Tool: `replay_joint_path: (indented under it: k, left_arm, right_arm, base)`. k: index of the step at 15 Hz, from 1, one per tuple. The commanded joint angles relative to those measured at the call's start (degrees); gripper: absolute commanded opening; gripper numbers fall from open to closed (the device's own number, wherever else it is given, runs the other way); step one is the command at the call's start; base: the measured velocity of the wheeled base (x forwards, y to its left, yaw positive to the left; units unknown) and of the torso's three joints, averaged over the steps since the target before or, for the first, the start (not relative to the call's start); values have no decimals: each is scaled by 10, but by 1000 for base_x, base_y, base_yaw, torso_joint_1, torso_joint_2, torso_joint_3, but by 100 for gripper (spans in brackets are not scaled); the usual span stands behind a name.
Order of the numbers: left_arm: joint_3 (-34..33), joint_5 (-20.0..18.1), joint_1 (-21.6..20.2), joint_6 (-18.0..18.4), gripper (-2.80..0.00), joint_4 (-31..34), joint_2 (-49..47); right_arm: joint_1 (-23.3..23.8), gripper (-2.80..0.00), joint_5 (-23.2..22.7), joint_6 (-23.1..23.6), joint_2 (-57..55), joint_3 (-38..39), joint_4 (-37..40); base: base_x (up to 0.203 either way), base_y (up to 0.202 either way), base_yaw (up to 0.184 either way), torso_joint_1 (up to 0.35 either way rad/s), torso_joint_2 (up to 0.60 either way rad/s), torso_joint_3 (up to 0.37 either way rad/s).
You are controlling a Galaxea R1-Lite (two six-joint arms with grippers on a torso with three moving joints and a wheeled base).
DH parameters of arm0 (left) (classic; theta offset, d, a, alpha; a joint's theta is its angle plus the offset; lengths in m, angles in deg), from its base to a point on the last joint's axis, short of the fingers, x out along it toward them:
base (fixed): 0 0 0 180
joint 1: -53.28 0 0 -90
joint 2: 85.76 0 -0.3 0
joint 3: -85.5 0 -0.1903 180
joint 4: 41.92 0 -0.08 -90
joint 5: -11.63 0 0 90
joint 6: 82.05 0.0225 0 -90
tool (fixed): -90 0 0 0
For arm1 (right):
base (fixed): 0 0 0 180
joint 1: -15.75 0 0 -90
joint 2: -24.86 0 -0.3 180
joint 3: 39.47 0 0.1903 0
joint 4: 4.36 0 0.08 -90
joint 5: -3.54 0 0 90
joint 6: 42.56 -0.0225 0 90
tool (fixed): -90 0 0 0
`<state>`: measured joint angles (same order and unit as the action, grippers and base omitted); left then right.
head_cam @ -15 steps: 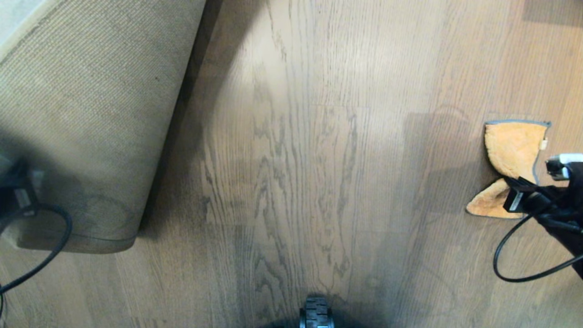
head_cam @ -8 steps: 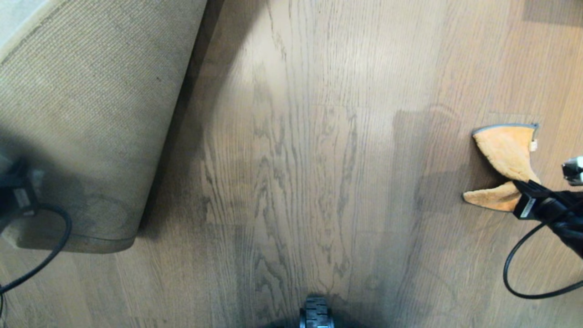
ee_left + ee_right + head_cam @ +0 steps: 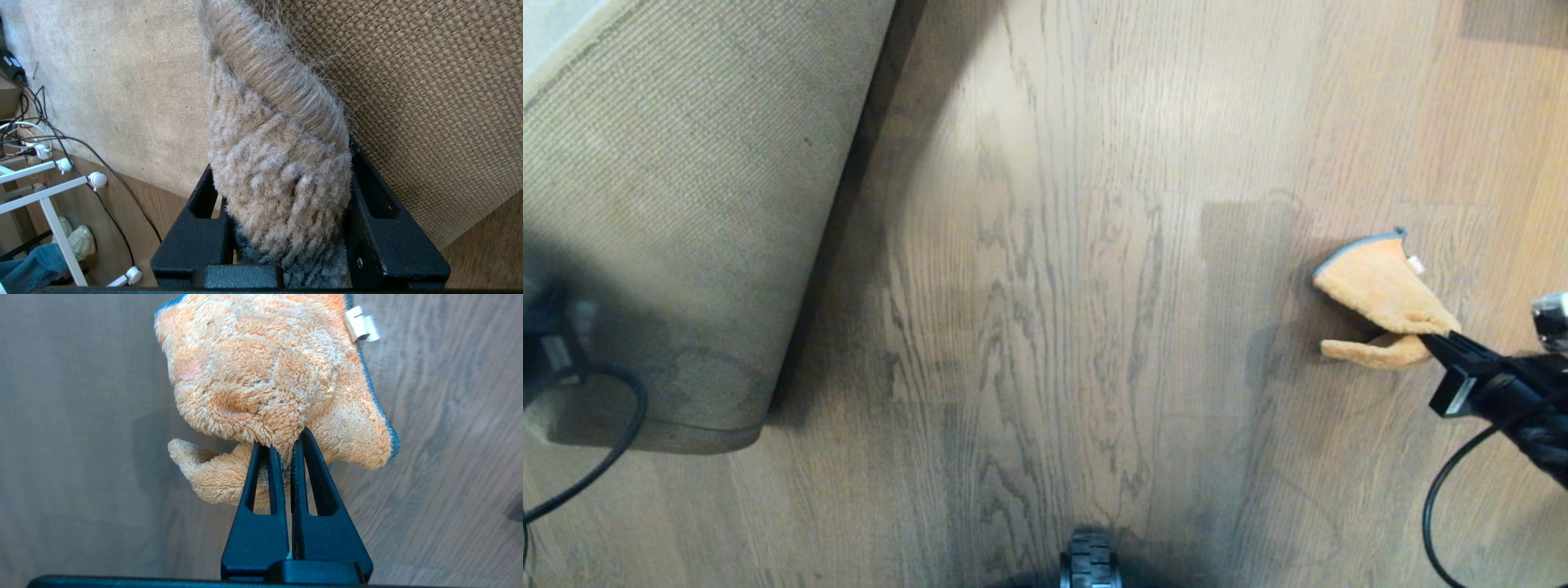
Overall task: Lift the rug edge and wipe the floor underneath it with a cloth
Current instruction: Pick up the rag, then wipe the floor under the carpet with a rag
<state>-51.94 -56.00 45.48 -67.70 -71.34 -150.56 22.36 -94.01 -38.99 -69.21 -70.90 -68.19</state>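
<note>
The rug edge [image 3: 278, 179] is lifted and folded back, so its tan woven backing [image 3: 686, 204] faces up at the left of the head view. My left gripper [image 3: 282, 163] is shut on that edge and shows only as a dark shape [image 3: 551, 351] at the far left. The orange cloth [image 3: 1380, 290] hangs bunched from my right gripper [image 3: 1431, 341] at the right. In the right wrist view the gripper [image 3: 282, 439] is shut on a fold of the cloth [image 3: 261, 371]. The cloth's shadow falls on the wood-grain floor [image 3: 1054, 286] beside it.
A wheel of my base [image 3: 1090, 559] sits at the bottom centre. Black cables loop by both arms [image 3: 613, 457] [image 3: 1437, 498]. In the left wrist view a white rack [image 3: 45, 192] and a tangle of cables [image 3: 36, 139] stand beyond the rug's far side.
My right gripper has pulled the cloth to the left and a little nearer to me, and the cloth has bunched into a narrower shape. The left gripper and the rug have stayed still.
</note>
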Motion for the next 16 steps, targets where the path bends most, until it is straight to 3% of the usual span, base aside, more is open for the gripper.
replay_joint_path:
  k: [1, 13, 16]
  left_arm:
    - [-1, 1, 0, 1, -280, -3, 6]
    - [-26, 20, -1, 1, -280, 1, 35]
    - [-26, 19, -2, 3, -280, -1, 35]
  right_arm:
    - [-18, -280, -1, 0, 39, 22, -28]
    - [-206, -280, 0, -31, 68, 43, -28]
    - [-225, -280, -1, -33, 54, 39, -28]
  base:
    - [0, 0, 0, 0, 0, 0]
    - [0, 0, 0, 0, 0, 0]
    - [0, 0, 0, 0, 0, 0]
